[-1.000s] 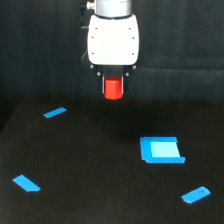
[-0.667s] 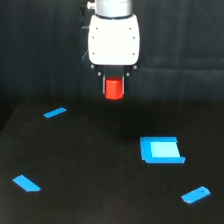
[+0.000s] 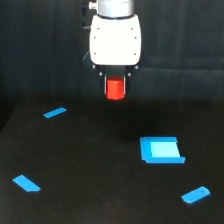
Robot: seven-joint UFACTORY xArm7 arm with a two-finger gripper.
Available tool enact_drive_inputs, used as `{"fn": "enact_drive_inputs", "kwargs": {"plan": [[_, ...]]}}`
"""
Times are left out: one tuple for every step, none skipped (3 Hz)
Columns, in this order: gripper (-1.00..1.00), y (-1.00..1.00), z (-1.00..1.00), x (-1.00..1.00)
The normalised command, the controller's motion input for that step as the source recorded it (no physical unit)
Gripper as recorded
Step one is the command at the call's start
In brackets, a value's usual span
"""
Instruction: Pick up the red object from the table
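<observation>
Red object [image 3: 115, 89]: small, bright red-orange, stubby block, plain matte faces. Location: at 12 o'clock of the scene, held in the air above the black worktop [image 3: 100, 175], touching nothing below. My tool [image 3: 115, 90]: white head, dark fingers drawn in and clamped on the block's two sides, block hanging just beneath the head.

A small red-orange block, the red object [image 3: 115, 89], is held upright above the black table [image 3: 100, 175], clear of its surface, near the far edge and centre of the scene.
</observation>
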Motion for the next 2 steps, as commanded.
{"fn": "enact_drive_inputs", "kwargs": {"plan": [[-0.83,0.06,0.0,0.09],[-0.88,0.0,0.04,0.08]]}}
